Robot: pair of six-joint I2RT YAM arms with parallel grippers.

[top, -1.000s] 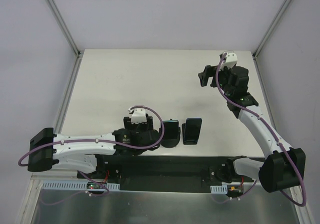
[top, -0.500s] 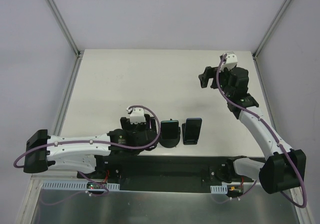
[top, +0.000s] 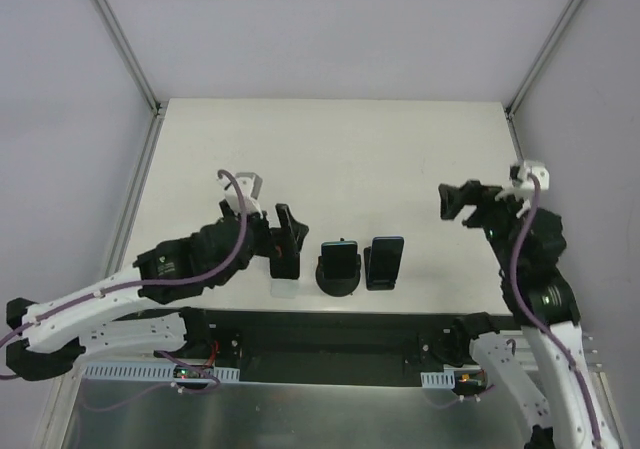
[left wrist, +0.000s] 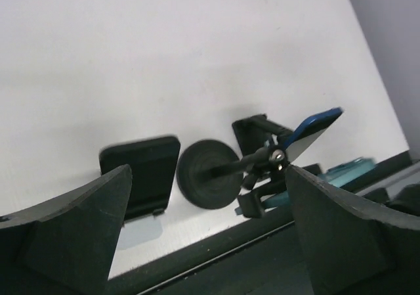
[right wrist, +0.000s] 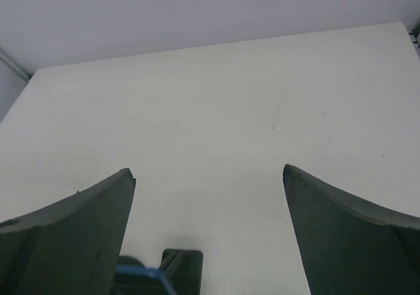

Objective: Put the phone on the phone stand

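Table (top: 330, 159): plain off-white is seen.
Phone stand (top: 338, 284): black throughout.
Phone (top: 340, 258): dark, edged with teal at the top.
Arms (top: 100, 297): white links, joined by black joints.
Cables (top: 232, 254): purple.
Walls (top: 330, 29): pale grey-lilac, unpatterned.

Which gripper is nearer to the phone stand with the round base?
Left. The left gripper is just left of the round-base stand; the right gripper is farther off, to its right.

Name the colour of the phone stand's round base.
Black. The round base shows best in the left wrist view.
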